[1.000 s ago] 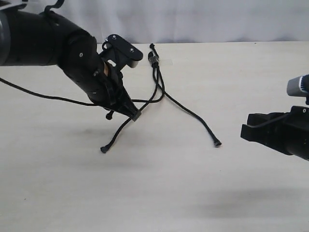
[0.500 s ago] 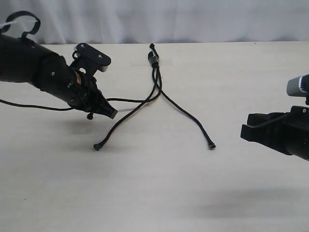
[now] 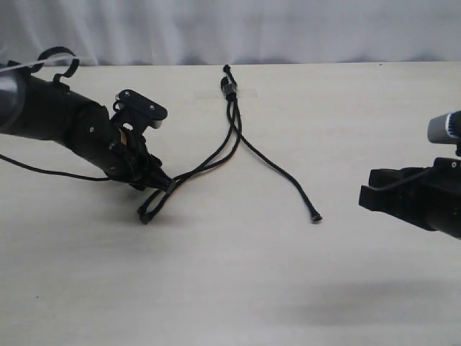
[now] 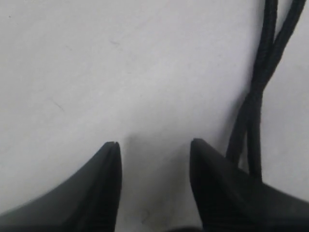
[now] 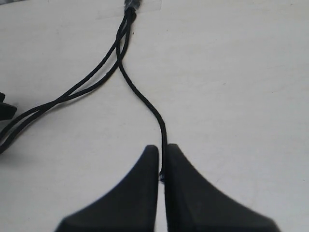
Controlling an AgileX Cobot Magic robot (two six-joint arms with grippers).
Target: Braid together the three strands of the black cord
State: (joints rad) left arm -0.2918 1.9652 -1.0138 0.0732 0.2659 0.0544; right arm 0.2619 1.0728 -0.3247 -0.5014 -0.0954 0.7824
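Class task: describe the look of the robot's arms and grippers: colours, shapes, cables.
All matte black. The left arm is a bulky rounded shell with a flat wrist bracket and a thin trailing cable. The left gripper has tapered, pointed fingers, the right gripper broad, blunt ones. A grey cylinder tops the right one.

Right of cord (image 3: pixel 277 167): table (image 3: pixel 238 288) bare up to right gripper (image 3: pixel 364 196). Left of cord: left gripper (image 3: pixel 164 187), cable (image 3: pixel 43 171) in the way. Camera side of cord: open.
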